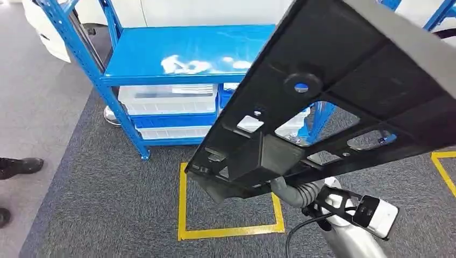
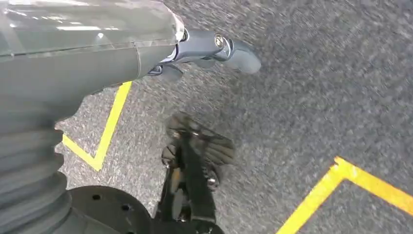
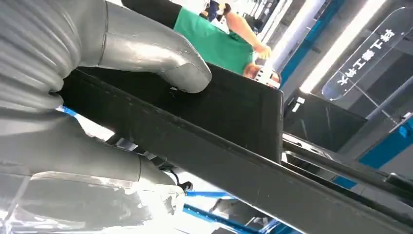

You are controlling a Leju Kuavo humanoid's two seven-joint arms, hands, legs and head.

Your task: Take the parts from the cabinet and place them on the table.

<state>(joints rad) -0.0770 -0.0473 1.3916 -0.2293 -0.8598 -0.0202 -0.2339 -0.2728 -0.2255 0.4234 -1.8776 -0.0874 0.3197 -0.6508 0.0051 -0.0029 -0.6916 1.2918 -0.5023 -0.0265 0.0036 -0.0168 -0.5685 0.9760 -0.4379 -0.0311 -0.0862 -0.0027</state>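
Observation:
A large black plastic panel part [image 1: 333, 107] with ribs and cut-outs is held up, tilted, in front of me and hides the right half of the blue cabinet [image 1: 183, 54]. My right hand [image 1: 293, 192] grips its lower edge from below. In the right wrist view the thumb [image 3: 146, 63] lies over the black panel [image 3: 234, 122] and the fingers close under its rim. My left hand [image 2: 209, 48] hangs over the grey carpet with nothing in it, its fingers apart.
The cabinet's top shelf is bare blue; clear bins [image 1: 166, 99] sit on the shelves below. A yellow tape square [image 1: 231, 231] marks the carpet near my feet. A person's shoes [image 1: 19, 166] stand at the left edge. A person in a green shirt [image 3: 209, 41] stands beyond the panel.

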